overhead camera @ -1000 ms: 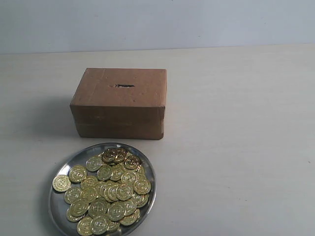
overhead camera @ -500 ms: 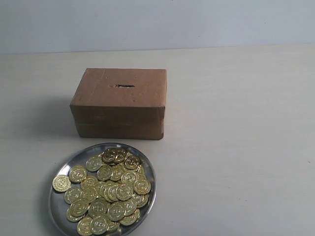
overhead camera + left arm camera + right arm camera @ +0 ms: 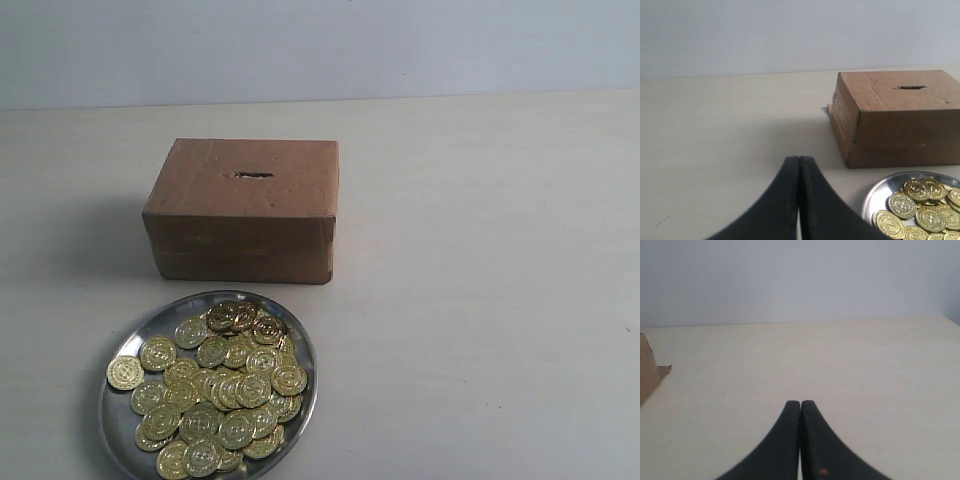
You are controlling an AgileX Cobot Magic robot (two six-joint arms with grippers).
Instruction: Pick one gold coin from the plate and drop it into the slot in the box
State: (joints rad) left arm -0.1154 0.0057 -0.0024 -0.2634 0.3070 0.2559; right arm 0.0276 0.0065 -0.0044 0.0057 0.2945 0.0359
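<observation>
Just in front of the box (image 3: 240, 225), the plate (image 3: 160, 315) holds a heap of gold coins (image 3: 225, 390), one of them lying out on the rim. The box slot (image 3: 253, 175) is a dark slit in the box's top. The left gripper (image 3: 799, 165) and right gripper (image 3: 800, 407), both clear of the box, have their jaws pressed together on nothing. Nothing on the table has moved since the earlier frames.
</observation>
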